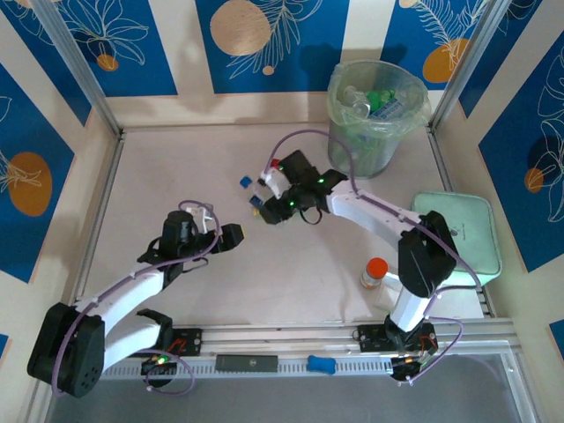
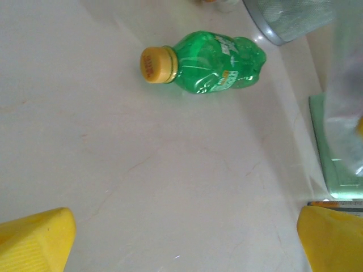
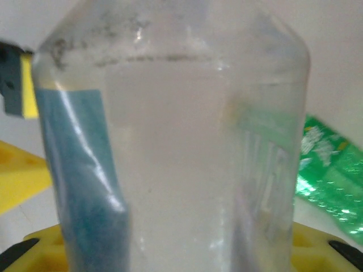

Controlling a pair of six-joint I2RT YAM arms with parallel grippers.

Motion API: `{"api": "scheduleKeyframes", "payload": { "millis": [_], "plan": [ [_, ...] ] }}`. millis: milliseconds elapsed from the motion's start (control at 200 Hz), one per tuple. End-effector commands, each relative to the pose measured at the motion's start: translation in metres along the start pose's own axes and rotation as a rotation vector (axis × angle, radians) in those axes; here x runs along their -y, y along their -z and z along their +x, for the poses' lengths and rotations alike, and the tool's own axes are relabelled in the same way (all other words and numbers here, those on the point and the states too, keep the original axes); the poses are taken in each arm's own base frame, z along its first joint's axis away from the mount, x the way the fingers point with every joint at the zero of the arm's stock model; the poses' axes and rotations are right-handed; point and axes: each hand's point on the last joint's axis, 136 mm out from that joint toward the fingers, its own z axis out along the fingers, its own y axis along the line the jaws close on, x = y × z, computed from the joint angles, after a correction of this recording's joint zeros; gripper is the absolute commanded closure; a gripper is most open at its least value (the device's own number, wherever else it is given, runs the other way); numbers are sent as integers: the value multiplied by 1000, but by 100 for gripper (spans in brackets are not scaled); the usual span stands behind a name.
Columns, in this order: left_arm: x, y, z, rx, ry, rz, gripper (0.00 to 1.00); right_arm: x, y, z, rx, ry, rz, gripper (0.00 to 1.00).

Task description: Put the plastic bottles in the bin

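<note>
Within the right hand's [image 1: 264,196] clamped grip sits a clear blue-labelled bottle [image 3: 170,158]. Best to lift it straight up, clear of the green bottle [image 3: 329,175] just beside it, then swing to the bin [image 1: 359,152] well beyond, to the right. The left hand [image 1: 231,236] is open wide, holding nothing.

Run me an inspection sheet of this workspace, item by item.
Surface: pale table with faint marks.
Job's things: clear bottle gripped; green bottle lying on its side; bin holding several bottles.
Clutter: orange-capped container; mint tray.
End effectors: left end effector open, empty; right end effector shut on clear bottle.
Cables: purple cables looped along both arms.
Surroundings: blue patterned walls.
</note>
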Motion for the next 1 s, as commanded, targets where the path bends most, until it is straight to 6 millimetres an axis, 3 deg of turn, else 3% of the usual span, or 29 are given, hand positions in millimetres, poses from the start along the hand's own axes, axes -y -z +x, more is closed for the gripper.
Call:
{"api": "scheduleKeyframes", "payload": {
  "millis": [0, 225, 385, 560, 735, 860, 995],
  "plan": [
    [29, -2, -22, 48, -51, 92, 0, 7, 30, -33, 149, -120, -72, 53],
    [48, -22, -38, 68, -131, 125, 0, 72, 81, -62, 389, -313, 95, 53],
    [71, -41, -44, 66, -154, 172, 0, 108, 134, -77, 527, -386, 210, 53],
    [84, -61, -32, 12, -176, 202, 0, 151, 199, -91, 638, -472, 295, 53],
    [81, -63, -20, -6, -199, 173, 0, 197, 256, -102, 756, -547, 362, 53],
    [77, -58, -16, -9, -211, 144, 0, 232, 282, -110, 830, -605, 407, 52],
    [76, -54, -14, -19, -218, 133, 0, 267, 287, -120, 864, -686, 420, 52]
  ]
}}
